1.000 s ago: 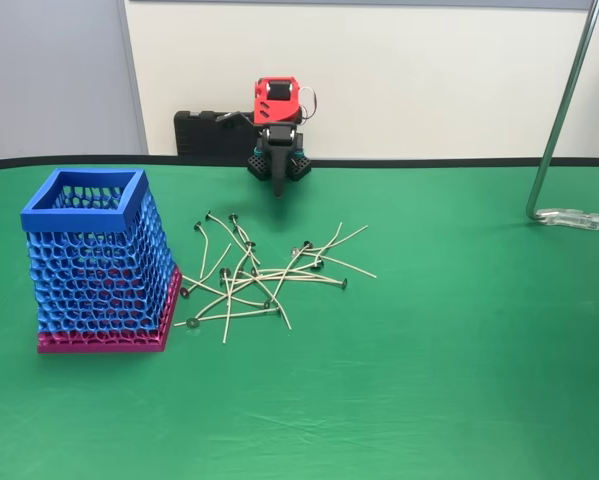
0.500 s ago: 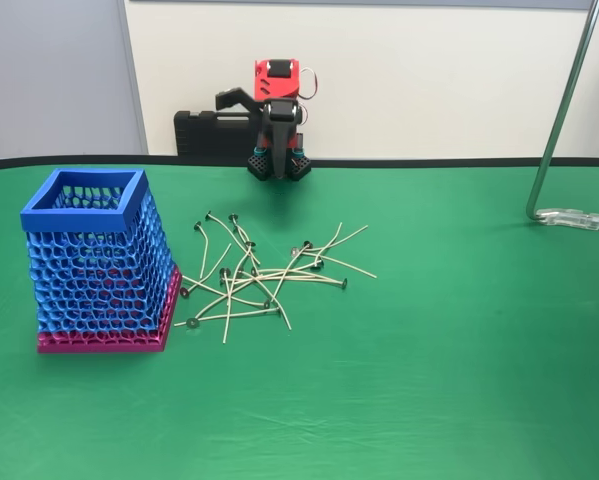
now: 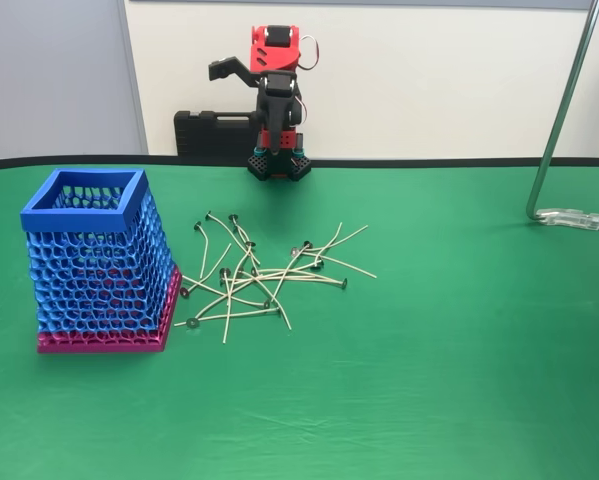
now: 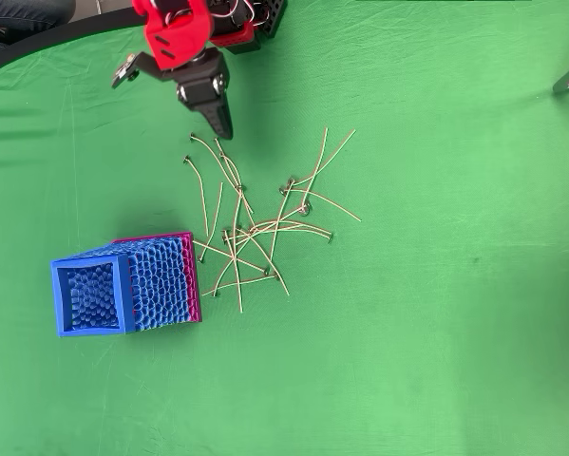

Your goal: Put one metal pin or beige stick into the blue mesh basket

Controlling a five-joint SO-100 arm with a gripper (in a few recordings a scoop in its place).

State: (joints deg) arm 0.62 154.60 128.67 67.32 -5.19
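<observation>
Green cloth (image 3: pixel 459 380) covers your whole table, and on it you have a loose pile of beige sticks (image 3: pixel 264 275), each thin, slightly bent and tipped with a small round metal disc. In the fixed view they lie crossed over one another near the middle of the cloth, just right of the basket (image 3: pixel 99 260); a few at the pile's left edge reach close to its magenta base (image 3: pixel 104 342), though you cannot tell whether any touches it. In the overhead view the same pile (image 4: pixel 256 218) sits above and to the right of the basket (image 4: pixel 123 283), whose open top shows blue honeycomb mesh inside and no stick that you can make out. The basket stands upright on its base, solid blue rim uppermost. Your arm (image 3: pixel 276 60) is raised at the far edge of the table, its red body above the black mount, in front of a black case (image 3: pixel 214 130) by the wall. In the overhead view the gripper (image 4: pixel 175 84) hangs above the cloth just past the pile's far end, apart from the sticks; its dark fingers point toward the pile, and the jaws are shut with nothing between them. A metal stand (image 3: pixel 564 120) rises at the right edge.
</observation>
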